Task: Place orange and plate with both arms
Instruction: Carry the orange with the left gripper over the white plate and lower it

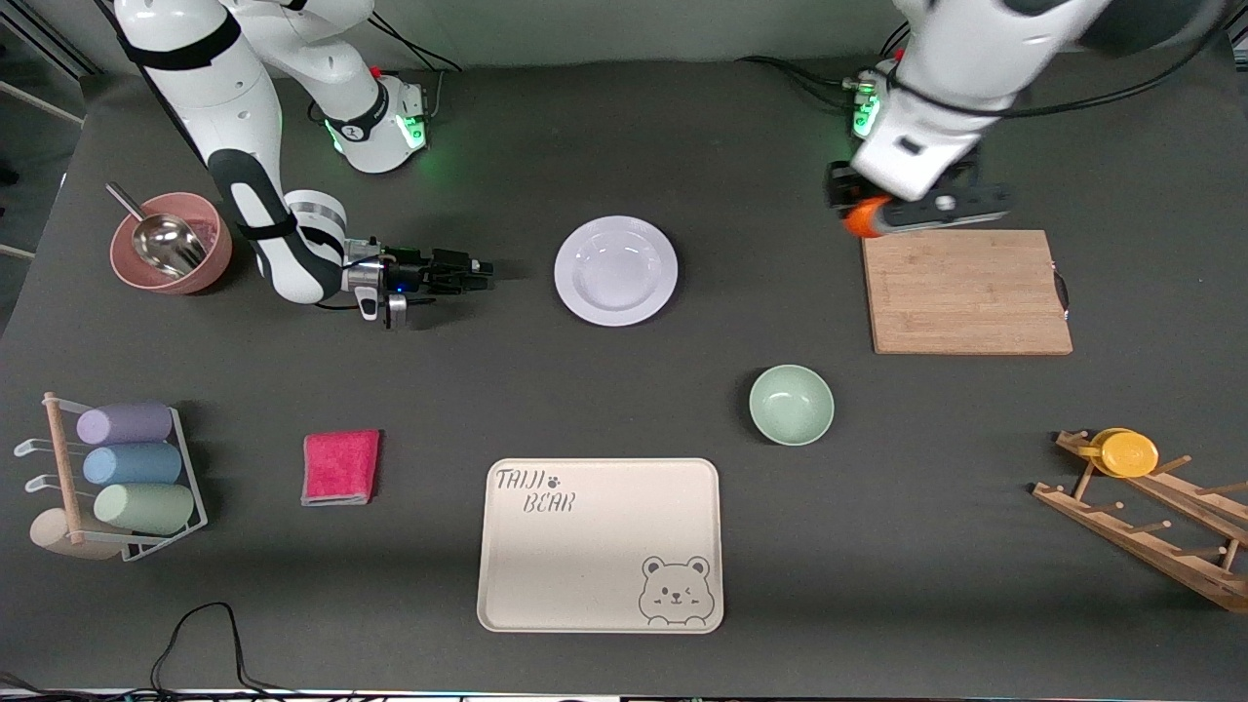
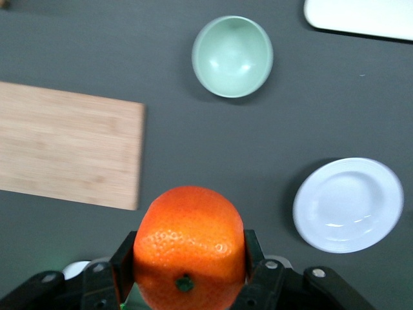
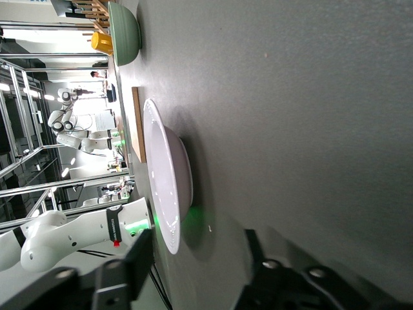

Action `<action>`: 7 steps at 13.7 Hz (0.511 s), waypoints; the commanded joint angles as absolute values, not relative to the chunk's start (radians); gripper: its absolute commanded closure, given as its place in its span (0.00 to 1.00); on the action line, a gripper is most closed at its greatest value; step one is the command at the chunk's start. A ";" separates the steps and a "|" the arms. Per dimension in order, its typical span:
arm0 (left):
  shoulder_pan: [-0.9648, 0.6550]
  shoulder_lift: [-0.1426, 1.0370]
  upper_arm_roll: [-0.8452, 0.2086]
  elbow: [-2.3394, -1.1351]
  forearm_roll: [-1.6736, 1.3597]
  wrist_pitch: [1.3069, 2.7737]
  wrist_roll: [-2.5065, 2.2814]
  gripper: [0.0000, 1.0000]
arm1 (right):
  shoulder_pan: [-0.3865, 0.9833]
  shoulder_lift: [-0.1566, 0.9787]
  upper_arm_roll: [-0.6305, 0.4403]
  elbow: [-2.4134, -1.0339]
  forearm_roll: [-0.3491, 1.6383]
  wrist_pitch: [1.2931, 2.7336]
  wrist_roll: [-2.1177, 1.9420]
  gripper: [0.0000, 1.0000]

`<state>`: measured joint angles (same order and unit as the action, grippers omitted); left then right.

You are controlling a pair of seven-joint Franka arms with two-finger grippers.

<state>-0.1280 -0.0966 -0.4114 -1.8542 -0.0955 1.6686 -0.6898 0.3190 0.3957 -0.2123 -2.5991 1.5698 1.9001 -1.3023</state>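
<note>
Roughly level with the plate, toward the right arm's end of the worktop [image 1: 682, 127]: right end effector [image 1: 485, 268], turned on its side just above the surface, part open, aimed at the rim but apart from it. Next along, plate [image 1: 615, 270], flat on the worktop about midway between the two arms, empty. Looks stiff, smooth and breakable; sits too low for a pinch from above, so probably calls for one finger under the wide rim and one over it, gently. Then left end effector [image 1: 868, 214], up in the air over the worktop at the edge of the cutting board [image 1: 965, 292], pinching the orange [image 1: 858, 218] across its middle, stem end showing in the left wrist view. Seems light, firm yet bruisable, and round enough to roll once set down; wants only a modest squeeze.
</note>
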 commanded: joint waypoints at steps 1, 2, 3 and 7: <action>-0.196 0.030 -0.486 -1.813 -0.097 1.764 -0.912 1.00 | 0.310 0.422 -0.213 -2.586 1.594 1.879 -1.347 0.52; -0.228 0.075 -0.506 -1.813 -0.092 1.810 -0.984 1.00 | 0.310 0.422 -0.213 -2.586 1.594 1.879 -1.347 0.56; -0.267 0.119 -0.512 -1.812 -0.087 1.856 -1.039 1.00 | 0.310 0.423 -0.213 -2.586 1.594 1.879 -1.347 0.56; -0.435 0.303 -0.512 -1.795 0.030 1.991 -1.265 1.00 | 0.310 0.422 -0.213 -2.585 1.594 1.879 -1.347 0.63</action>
<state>-0.3645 0.2058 -0.5230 -1.8492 -0.0271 1.9650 -1.1531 0.3164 0.4017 -0.2129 -2.5929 1.5701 1.8993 -1.3119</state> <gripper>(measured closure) 0.322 0.604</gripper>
